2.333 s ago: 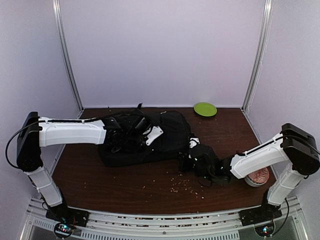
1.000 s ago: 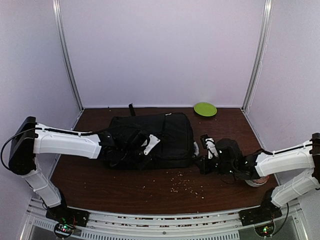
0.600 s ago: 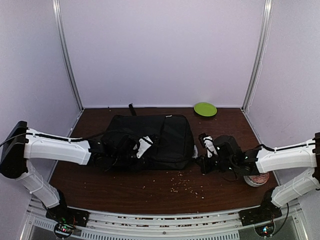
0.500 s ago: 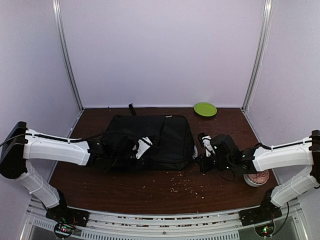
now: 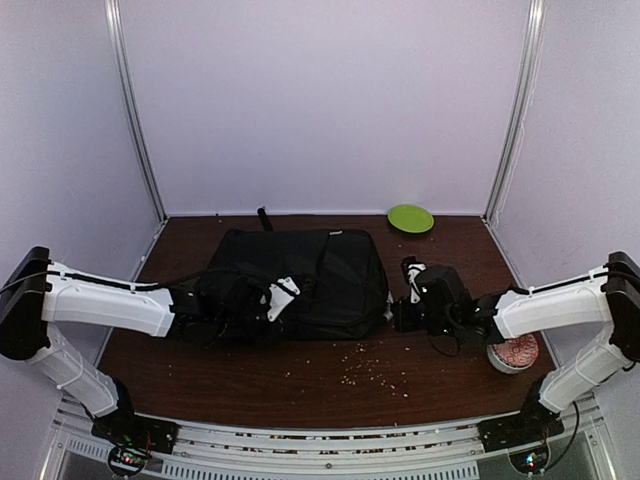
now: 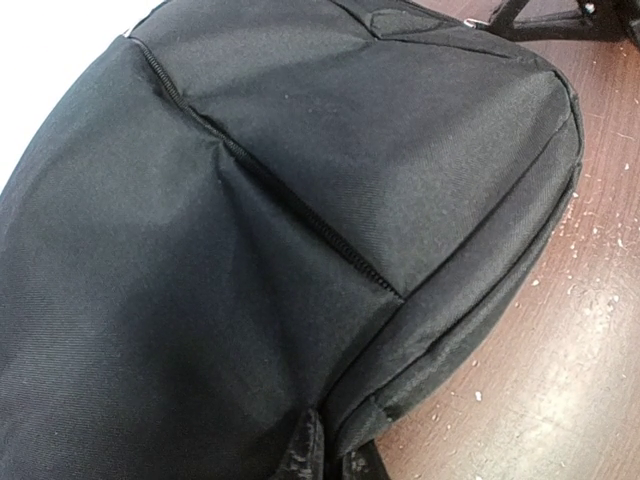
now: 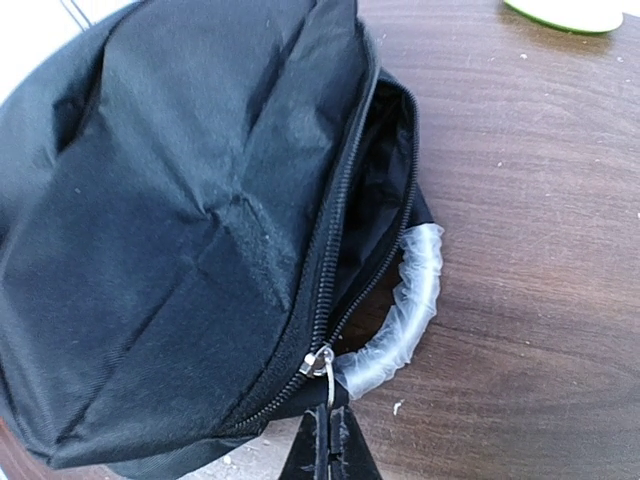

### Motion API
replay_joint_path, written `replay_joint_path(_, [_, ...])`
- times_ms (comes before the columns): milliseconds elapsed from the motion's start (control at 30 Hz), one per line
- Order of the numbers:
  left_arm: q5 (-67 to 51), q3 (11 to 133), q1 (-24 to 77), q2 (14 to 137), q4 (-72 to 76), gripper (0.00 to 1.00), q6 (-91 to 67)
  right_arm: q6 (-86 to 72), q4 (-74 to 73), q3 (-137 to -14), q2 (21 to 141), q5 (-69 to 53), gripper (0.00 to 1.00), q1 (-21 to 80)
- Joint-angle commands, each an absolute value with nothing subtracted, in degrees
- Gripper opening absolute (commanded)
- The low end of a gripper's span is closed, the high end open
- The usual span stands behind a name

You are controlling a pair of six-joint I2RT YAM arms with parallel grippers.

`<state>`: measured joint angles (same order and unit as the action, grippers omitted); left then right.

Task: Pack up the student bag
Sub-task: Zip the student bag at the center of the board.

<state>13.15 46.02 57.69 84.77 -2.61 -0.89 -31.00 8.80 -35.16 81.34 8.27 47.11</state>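
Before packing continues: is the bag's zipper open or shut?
Partly open: the student bag shows a dark gap along its zipper, above the slider.

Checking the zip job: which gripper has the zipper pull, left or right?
The right gripper, shut on the metal zipper pull beside the student bag's plastic-wrapped handle. The left gripper only pinches the bag's fabric edge.

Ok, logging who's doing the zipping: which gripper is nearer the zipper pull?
Right. The right gripper is pinched on the zipper pull beside the student bag's plastic-wrapped handle; the left gripper clamps the bag's fabric toward its opposite end.
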Motion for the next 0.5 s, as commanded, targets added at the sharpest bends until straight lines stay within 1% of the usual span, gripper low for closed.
replay_joint_path(0, [23.09,42.08,55.77,84.89,-5.35,0.0,2.93,-33.84,7.91,-30.82,74.39,19.97,0.0,45.12])
replay_joint_path(67, [24.36,42.1,55.85,86.06,-2.28,0.0,5.83,-34.7,6.24,-29.23,71.67,20.38,0.0,45.58])
replay_joint_path(233, [22.68,42.15,55.81,88.07,6.08,0.0,13.59,-37.03,3.37,-25.73,66.75,19.82,0.0,45.96])
replay_joint_path(367, [22.72,44.74,55.65,90.21,4.72,0.0,15.05,-37.09,2.81,-24.34,64.11,19.13,0.0,45.93])
replay_joint_path(467, [23.48,45.05,55.7,90.8,2.48,0.0,13.63,-35.39,3.21,-24.31,63.26,15.08,0.0,45.9])
